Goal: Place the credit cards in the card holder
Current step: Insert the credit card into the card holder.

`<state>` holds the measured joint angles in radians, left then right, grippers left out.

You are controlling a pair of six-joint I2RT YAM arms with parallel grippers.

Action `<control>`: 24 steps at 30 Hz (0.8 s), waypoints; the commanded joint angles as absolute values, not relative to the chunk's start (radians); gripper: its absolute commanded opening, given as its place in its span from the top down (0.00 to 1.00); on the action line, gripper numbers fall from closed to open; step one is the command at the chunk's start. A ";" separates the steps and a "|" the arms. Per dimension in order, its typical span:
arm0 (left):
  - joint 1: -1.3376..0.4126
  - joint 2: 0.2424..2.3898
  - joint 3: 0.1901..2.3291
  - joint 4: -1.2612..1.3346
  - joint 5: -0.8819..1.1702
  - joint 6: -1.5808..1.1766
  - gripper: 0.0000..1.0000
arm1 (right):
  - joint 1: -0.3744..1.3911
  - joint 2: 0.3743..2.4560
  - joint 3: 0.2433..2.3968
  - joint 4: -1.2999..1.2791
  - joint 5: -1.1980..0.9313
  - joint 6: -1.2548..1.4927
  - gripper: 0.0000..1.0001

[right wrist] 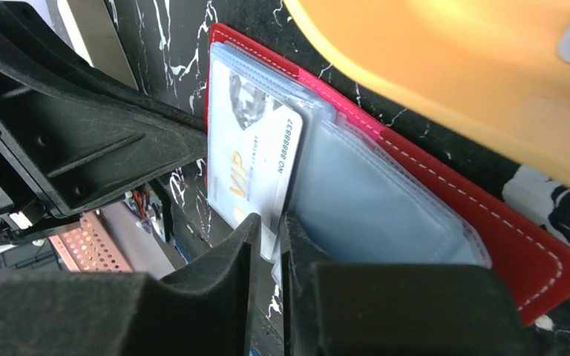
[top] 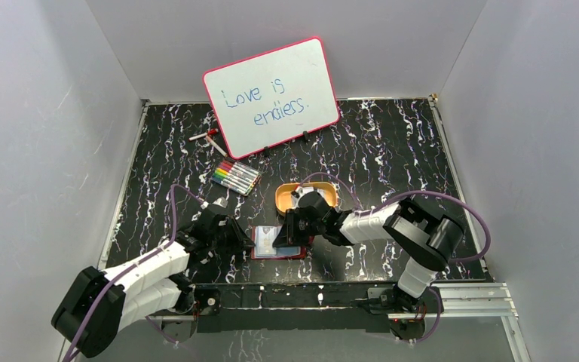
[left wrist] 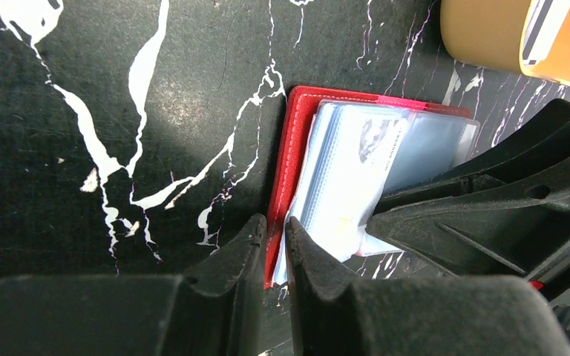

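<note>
Black marbled desk point(top: 392, 151), grey walls, whiteboard point(top: 271, 94) propped at the back, marker set point(top: 235, 177) in front of it. card holder point(left wrist: 297, 133) lies open and flat just on the near side of the orange tray point(top: 328, 194), both arms on it. left pincer point(left wrist: 273, 252) narrow, clamped on the holder's red cover edge, looks like it's pinning it down. right pincer point(right wrist: 267, 237) also narrow, nipping the near edge of a white VIP card point(right wrist: 256, 159) lying over the clear sleeves point(right wrist: 371, 200). can't tell if that card is inside a sleeve or just on top, or if sleeve film is in the nip too. progress: early, I'd say. one card at the holder, not clearly seated. at least one striped card point(left wrist: 545, 30) in the tray waiting; how many more, can't see. sleeve beside the VIP card looks empty
</note>
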<state>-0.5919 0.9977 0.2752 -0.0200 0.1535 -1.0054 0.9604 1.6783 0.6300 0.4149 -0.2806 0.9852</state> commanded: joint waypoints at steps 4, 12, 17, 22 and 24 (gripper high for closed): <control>-0.592 0.942 0.291 -0.103 0.135 -0.993 0.85 | 0.969 1.616 0.681 0.305 -0.238 0.921 0.68; -0.592 0.848 0.372 -0.222 0.051 -0.967 0.76 | 0.969 1.485 0.777 0.042 -0.150 0.815 0.58; -0.592 0.818 0.404 -0.241 0.037 -0.961 0.65 | 0.969 1.426 0.833 -0.112 -0.088 0.743 0.56; -0.592 0.801 0.406 -0.200 0.045 -0.961 0.63 | 0.944 1.360 0.744 -0.106 -0.066 0.773 0.56; -0.593 0.802 0.404 -0.187 0.052 -0.960 0.63 | 0.932 1.333 0.691 -0.069 -0.076 0.797 0.56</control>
<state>-0.5922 0.8181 0.3756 -0.1970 0.0559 -0.9756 0.9550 1.3861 0.7670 -0.0628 -0.0978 0.7807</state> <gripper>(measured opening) 0.369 0.439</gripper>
